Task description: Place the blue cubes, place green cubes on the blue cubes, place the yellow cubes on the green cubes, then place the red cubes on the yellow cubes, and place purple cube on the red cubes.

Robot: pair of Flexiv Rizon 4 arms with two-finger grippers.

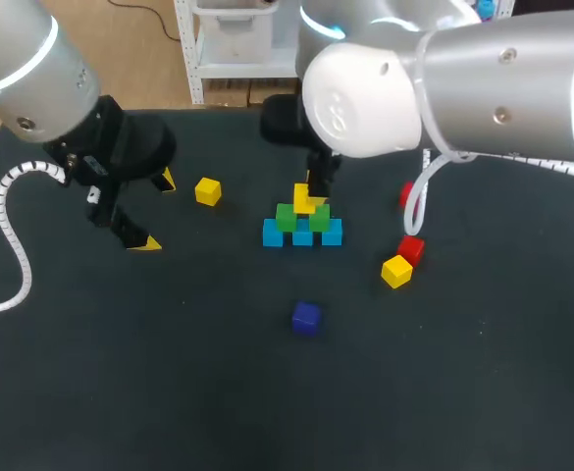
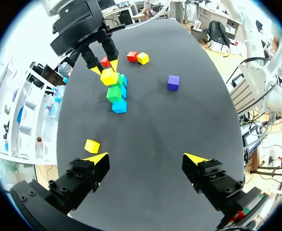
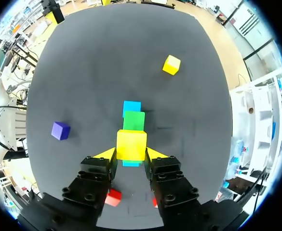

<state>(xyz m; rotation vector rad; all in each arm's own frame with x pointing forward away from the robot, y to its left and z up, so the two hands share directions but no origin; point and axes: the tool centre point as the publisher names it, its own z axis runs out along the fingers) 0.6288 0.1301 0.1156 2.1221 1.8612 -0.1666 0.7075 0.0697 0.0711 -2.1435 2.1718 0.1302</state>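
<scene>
Three blue cubes (image 1: 302, 235) lie in a row mid-table, with two green cubes (image 1: 287, 217) on top of them. My right gripper (image 1: 311, 194) is shut on a yellow cube (image 1: 308, 203) right over the green pair; in the right wrist view this yellow cube (image 3: 131, 144) sits between the fingers, with a green cube (image 3: 133, 120) just ahead of it. Whether it rests on the greens I cannot tell. My left gripper (image 1: 157, 211) hangs open at the left, empty, beside a loose yellow cube (image 1: 207, 191). The purple cube (image 1: 306, 316) lies nearer the front.
To the right of the stack lie a yellow cube (image 1: 396, 270) and two red cubes (image 1: 411, 248), (image 1: 405, 193). The right arm's white cable (image 1: 419, 201) hangs over the farther red one.
</scene>
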